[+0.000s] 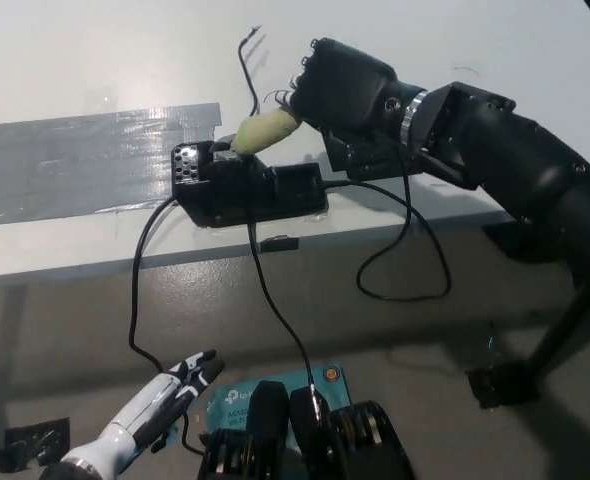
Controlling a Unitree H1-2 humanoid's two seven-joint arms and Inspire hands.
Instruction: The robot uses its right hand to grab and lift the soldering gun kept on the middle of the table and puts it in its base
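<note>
The soldering gun (262, 131) has a pale yellow-green handle. My black right hand (343, 88) is shut on its rear end, and its tip points down-left into the top of the black base (243, 189), which sits at the table's front edge. My white left hand (155, 407) hangs low at the lower left, below the table, fingers apart and holding nothing. A thin black wire (246, 60) curls up from behind the gun.
A wide patch of grey tape (85, 160) covers the white table (405, 30) left of the base. Black cables (275, 300) drop from the base over the table edge toward the floor. A teal box (237, 398) lies on the floor.
</note>
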